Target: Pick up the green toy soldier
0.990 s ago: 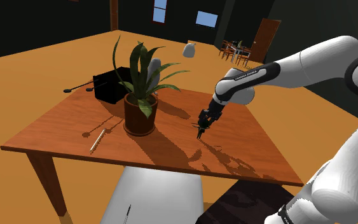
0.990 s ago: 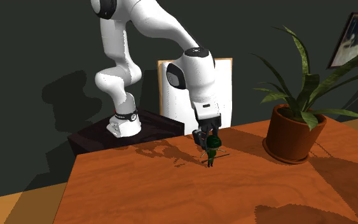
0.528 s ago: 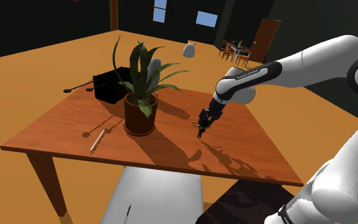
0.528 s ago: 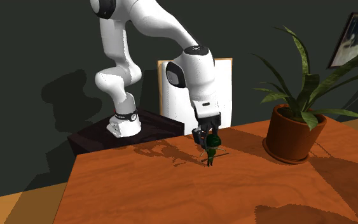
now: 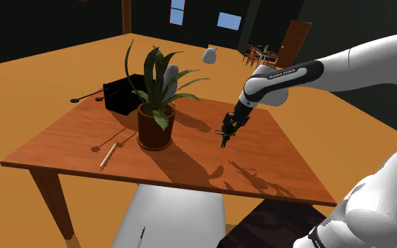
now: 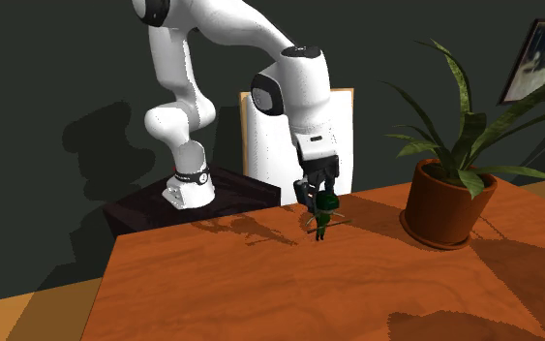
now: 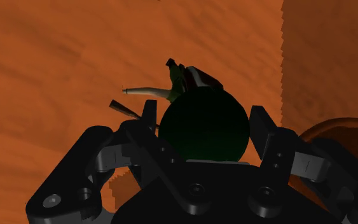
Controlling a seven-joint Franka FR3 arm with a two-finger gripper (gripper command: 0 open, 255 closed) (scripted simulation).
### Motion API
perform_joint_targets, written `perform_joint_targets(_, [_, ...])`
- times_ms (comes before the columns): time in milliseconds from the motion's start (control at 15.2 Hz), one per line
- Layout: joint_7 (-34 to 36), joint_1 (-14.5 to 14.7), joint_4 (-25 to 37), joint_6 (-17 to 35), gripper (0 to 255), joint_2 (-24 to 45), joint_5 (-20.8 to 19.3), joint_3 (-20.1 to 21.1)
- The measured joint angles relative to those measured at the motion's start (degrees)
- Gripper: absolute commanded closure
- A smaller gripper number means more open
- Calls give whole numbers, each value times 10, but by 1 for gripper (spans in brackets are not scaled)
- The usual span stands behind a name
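While arm bends down over wooden table (image 6: 212, 291), gripper (image 6: 317, 199) pinches green toy soldier (image 6: 322, 221) by head; potted plant (image 6: 449, 199) nearby; dark walls behind.

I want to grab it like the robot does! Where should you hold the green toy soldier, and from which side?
By its round helmet, from straight above. The green toy soldier is upright and thin, with bits sticking out sideways lower down. The end effector clasps it so, one finger each side.

The toy soldier (image 6: 323, 222), in the hand (image 6: 319, 201), hangs over the table (image 6: 222, 291) near the plant (image 6: 449, 199).
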Motion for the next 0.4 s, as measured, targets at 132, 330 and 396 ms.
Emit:
perform_joint_targets(132, [5, -1, 7, -15, 255, -8, -5, 0])
perform_joint_targets(330, [12, -2, 18, -37, 255, -21, -12, -1])
perform_joint_targets(396, [13, -2, 20, -41, 255, -23, -13, -1])
